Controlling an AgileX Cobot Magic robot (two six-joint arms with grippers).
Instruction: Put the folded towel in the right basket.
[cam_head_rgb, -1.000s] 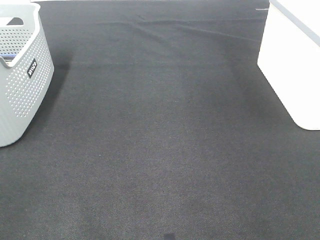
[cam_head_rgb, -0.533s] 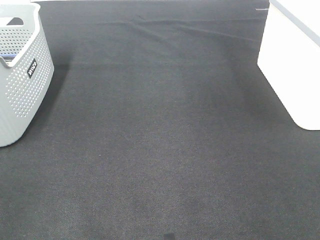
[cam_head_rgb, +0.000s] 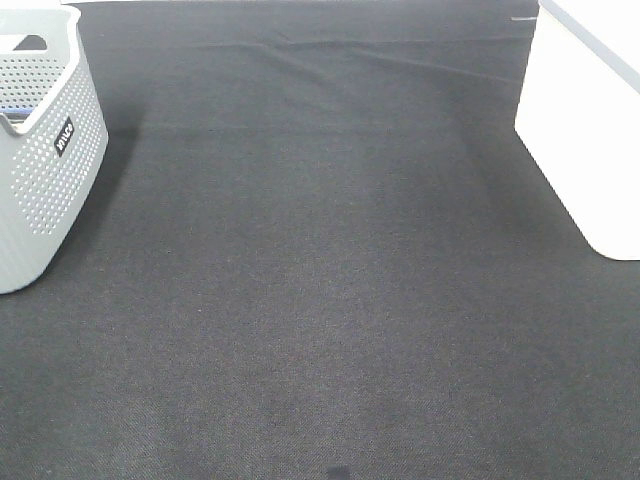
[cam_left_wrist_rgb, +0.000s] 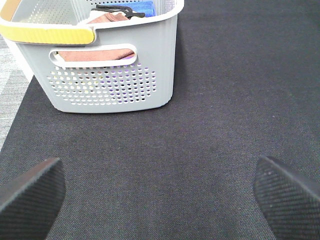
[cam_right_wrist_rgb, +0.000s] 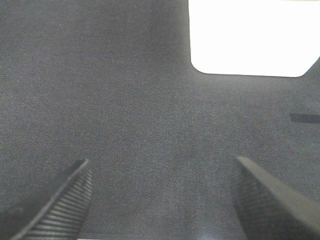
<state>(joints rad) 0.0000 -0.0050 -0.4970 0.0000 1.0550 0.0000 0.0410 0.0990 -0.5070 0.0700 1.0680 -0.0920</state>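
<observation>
you see no change from a second ago: bare dark counter (cam_head_rgb: 320, 280), no arm over it. grey basket (cam_left_wrist_rgb: 110, 65) ahead of left pincer (cam_left_wrist_rgb: 160, 192), cloths inside; white basket (cam_right_wrist_rgb: 250, 37) ahead of right pincer (cam_right_wrist_rgb: 160, 200). both pincers released, empty. no folded towel on the counter, so likely nothing started.

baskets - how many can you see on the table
2. A grey perforated basket stands at the left edge of the dark mat, holding folded cloths in the left wrist view. A white basket stands at the right edge, cut off by the frame. Others could lie outside view.
</observation>
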